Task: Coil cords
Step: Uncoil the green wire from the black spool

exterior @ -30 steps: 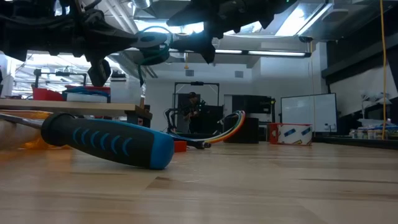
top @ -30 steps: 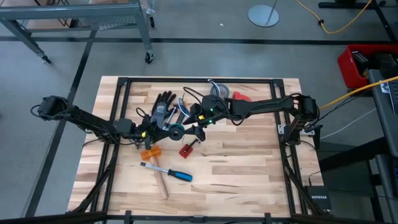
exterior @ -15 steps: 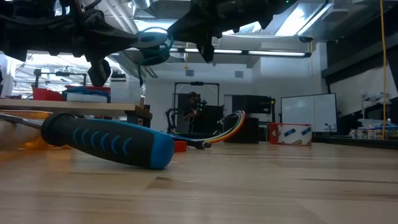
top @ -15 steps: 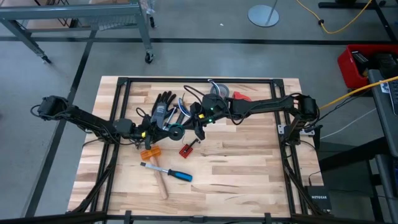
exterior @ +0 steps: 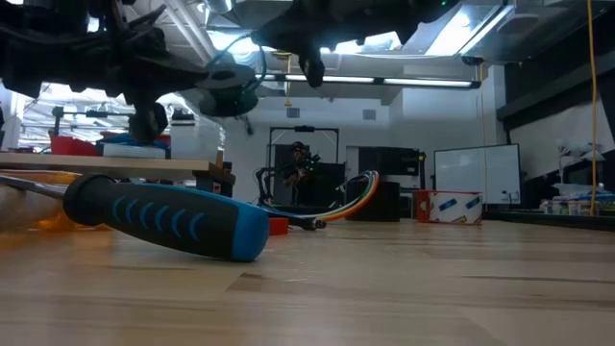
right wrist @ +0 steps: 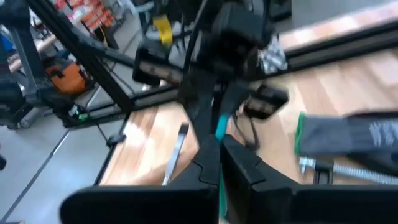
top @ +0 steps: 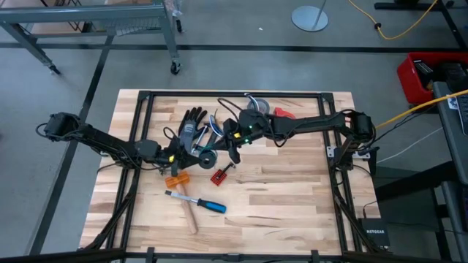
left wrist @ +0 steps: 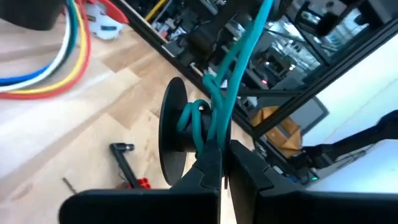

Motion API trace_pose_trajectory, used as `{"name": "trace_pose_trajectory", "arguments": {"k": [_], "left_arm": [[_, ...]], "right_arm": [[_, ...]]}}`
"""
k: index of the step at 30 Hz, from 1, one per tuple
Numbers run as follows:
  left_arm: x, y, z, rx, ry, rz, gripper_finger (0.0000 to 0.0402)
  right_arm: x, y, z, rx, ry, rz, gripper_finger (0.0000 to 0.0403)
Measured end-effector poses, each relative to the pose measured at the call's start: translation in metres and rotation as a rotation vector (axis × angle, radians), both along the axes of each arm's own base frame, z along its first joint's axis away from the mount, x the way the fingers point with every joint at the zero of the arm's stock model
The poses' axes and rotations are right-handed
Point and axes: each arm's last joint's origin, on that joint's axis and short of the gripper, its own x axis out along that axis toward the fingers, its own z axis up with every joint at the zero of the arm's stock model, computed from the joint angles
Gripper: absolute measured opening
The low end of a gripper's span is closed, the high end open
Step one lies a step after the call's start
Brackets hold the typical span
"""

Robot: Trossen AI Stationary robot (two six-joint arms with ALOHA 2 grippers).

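Observation:
My left gripper [top: 191, 155] hangs above the table's middle, shut on a black spool [top: 207, 157] wound with a teal cord [left wrist: 239, 56]. The cord runs from the spool to my right gripper [top: 232, 148], which is shut on it just to the spool's right. In the low view the spool [exterior: 231, 91] and both grippers hang well above the tabletop. A bundle of blue, orange and white cords [left wrist: 62, 56] lies curved on the table behind them, also seen in the low view [exterior: 356, 197]. My left gripper [left wrist: 225, 158] is shut at the spool's hub [left wrist: 200, 134], beside its black disc [left wrist: 174, 143], where the teal loops are wound. The fingers point level and hold the spool clear of the table. Whether they also pinch the cord cannot be told. My right gripper [right wrist: 219, 158] pinches the teal cord [right wrist: 221, 127] between its two fingertips, coming nearly level from the table's right side. The cord leads on from the fingertips toward the spool and is clear of the table.
A black glove [top: 191, 124] lies behind the spool. A red clamp [top: 219, 175], an orange piece [top: 175, 180], a blue-handled screwdriver [top: 208, 206] and a wooden handle [top: 190, 218] lie nearer. A grey tape roll [top: 256, 106] sits at the back.
My right gripper has shut on the teal cord beside the spool, rising a little. My left gripper has turned a little at the wrist, so in the low view the spool now shows its dark side where its teal side showed before.

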Motion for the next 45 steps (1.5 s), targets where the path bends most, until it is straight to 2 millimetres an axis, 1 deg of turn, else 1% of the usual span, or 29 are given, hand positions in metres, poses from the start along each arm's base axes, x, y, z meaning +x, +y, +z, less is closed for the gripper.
{"name": "trace_pose_trajectory", "arguments": {"k": [4,9,12,15,18,21,26,29,34,37,42,45], "left_arm": [[0.0,-0.001,0.003,-0.015,-0.027,-0.046,0.0],[0.006,-0.004,0.013,-0.012,-0.047,-0.086,0.0],[0.01,-0.005,0.018,0.001,-0.058,-0.116,0.0],[0.014,-0.007,0.021,0.007,-0.063,-0.167,0.0],[0.017,-0.009,0.018,-0.001,-0.039,-0.219,0.0],[0.02,-0.011,0.012,-0.018,-0.004,-0.251,0.0],[0.024,-0.012,0.004,-0.036,0.037,-0.252,0.0],[0.027,-0.012,0.004,-0.025,0.007,-0.256,0.0],[0.032,-0.013,0.013,0.025,-0.109,-0.268,0.0],[0.038,-0.014,0.021,0.06,-0.146,-0.269,0.0],[0.049,-0.016,0.041,0.149,-0.221,-0.257,0.0],[0.053,-0.016,0.049,0.232,-0.26,-0.227,0.0]], "right_arm": [[0.0,-0.007,0.001,-0.053,-0.022,-0.049,0.0009],[-0.001,-0.012,0.001,-0.096,-0.026,-0.064,0.0005],[-0.001,-0.013,0.001,-0.136,-0.031,-0.055,0.0006],[-0.001,-0.011,0.001,-0.178,-0.043,0.003,0.0003],[-0.003,-0.01,-0.002,-0.211,-0.03,0.08,0.0004],[-0.005,-0.008,-0.007,-0.226,0.006,0.121,0.0003],[-0.007,-0.008,-0.013,-0.253,0.075,0.111,0.0003],[-0.007,-0.008,-0.013,-0.256,0.076,0.104,0.0003],[-0.007,-0.009,-0.013,-0.263,0.077,0.089,0.0004],[-0.007,-0.009,-0.013,-0.263,0.077,0.087,0.0004],[-0.007,-0.008,-0.013,-0.26,0.077,0.089,0.0004],[-0.007,-0.003,-0.013,-0.25,0.079,0.102,0.0005]]}}
